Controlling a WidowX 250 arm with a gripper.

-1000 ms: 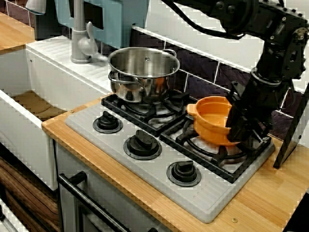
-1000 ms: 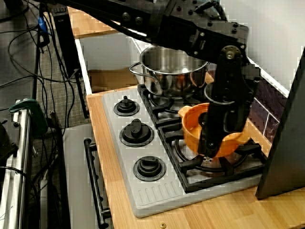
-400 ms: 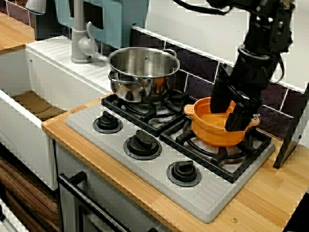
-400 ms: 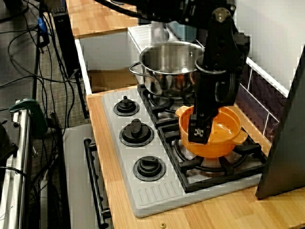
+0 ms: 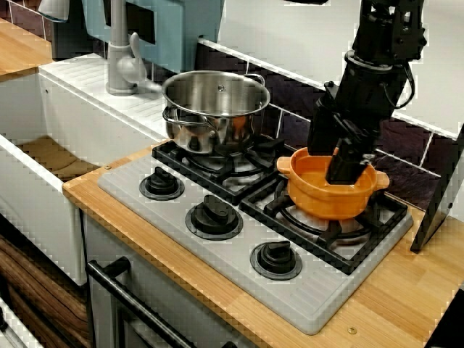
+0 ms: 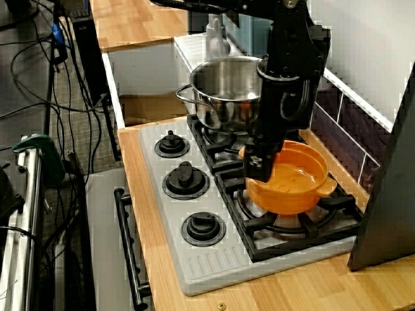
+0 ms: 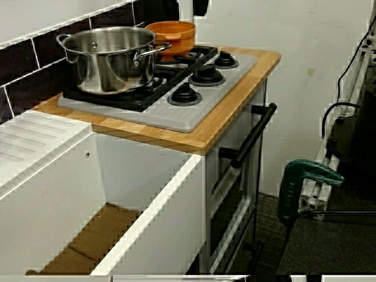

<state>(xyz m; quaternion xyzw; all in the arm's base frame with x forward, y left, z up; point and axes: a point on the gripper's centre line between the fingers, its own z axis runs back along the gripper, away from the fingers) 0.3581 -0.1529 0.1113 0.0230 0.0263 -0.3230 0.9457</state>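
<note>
- Where the white sink (image 5: 43, 196) drops away at the far left of the front view, a grey faucet (image 5: 119, 58) stands on the ledge behind it.
- Next along, a steel pot (image 5: 215, 112) sits upright on the left burner of the grey hob (image 5: 217, 254), which is set into the wooden surface (image 5: 391, 290). Three black knobs (image 5: 214, 215) line the hob's front edge.
- To the right, the orange pot (image 5: 319, 199) stands upright on the right burner's black grate (image 5: 362, 239), near the steel pot but apart from it.
- Over the orange pot, the black claw (image 5: 330, 163) points down with its fingers spread apart, gripping nothing. One finger shows against the pot's inside, the other at its rear-left rim. Whether either touches the pot cannot be told.
- In the view from the side, one finger overlaps the pot's near-left rim.
- At the far right, a dark panel (image 5: 442, 196) leans on the surface.
</note>
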